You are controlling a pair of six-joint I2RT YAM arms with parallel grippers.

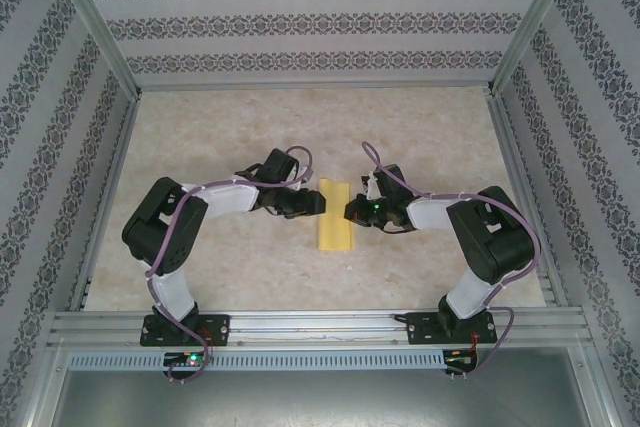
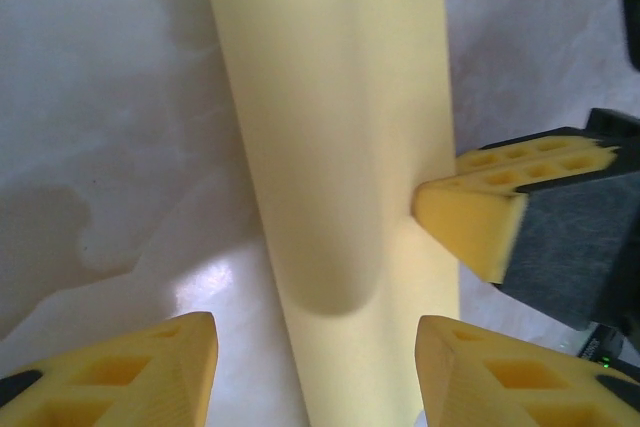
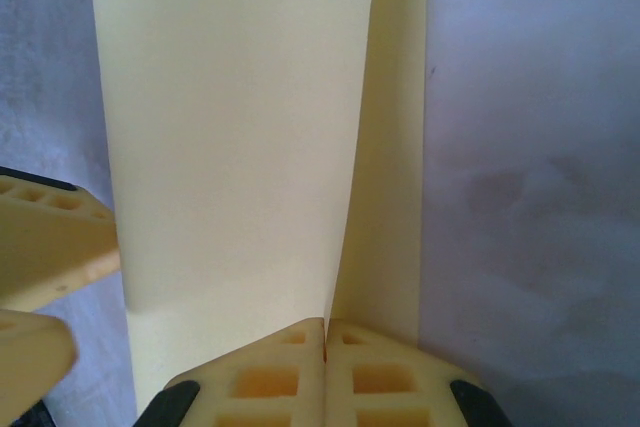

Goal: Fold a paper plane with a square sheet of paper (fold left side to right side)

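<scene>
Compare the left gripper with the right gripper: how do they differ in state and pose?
The left gripper is open, its fingers apart with the paper seen between them; the right gripper is shut, fingertips together. The left gripper stands left of the paper; the right gripper touches its right edge. Both have yellow fingers and sit low by the paper.

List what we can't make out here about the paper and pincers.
Top view: the square sheet of paper has layers too small to count.
Left wrist view: both its ends are cut off by the frame.
Right wrist view: the shut right pincer covers its contact, so pinching or pressing the sheet is unclear.
</scene>
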